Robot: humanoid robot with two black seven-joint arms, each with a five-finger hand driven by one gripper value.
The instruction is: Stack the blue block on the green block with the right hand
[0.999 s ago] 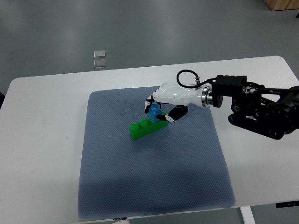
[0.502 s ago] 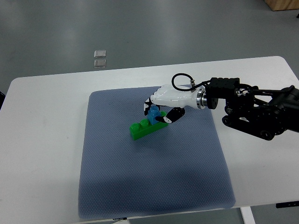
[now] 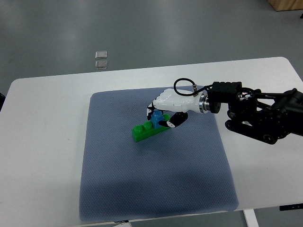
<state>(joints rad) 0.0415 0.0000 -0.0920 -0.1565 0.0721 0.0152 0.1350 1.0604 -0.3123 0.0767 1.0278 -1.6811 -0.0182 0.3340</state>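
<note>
1. Here, the right hand (image 3: 166,109), white with black finger pads, reaches in from the picture's right on a black arm (image 3: 258,116) and sits over the middle of the mat, palm down.
2. Its fingers (image 3: 150,108) curl down around the blue block (image 3: 156,116), with the thumb (image 3: 174,120) set on the near side, so the hand is pinching the blue block between fingers and thumb.
3. The blue block is small and rests on top of the green block (image 3: 147,129) just right of its middle, touching its studded upper face; whether it is fully seated on the studs cannot be told from this view.
4. The green block is long and lies on the mat at a slant, its left end nearer the camera and its right end tucked under the hand.
5. Both blocks lie on a grey-blue mat (image 3: 156,189) that covers the middle of the white table (image 3: 42,142).
6. A thin black cable (image 3: 182,82) loops up from the wrist just behind the white hand.
7. Beyond the table's far edge, two small pale squares (image 3: 101,59) lie on the grey floor.
</note>
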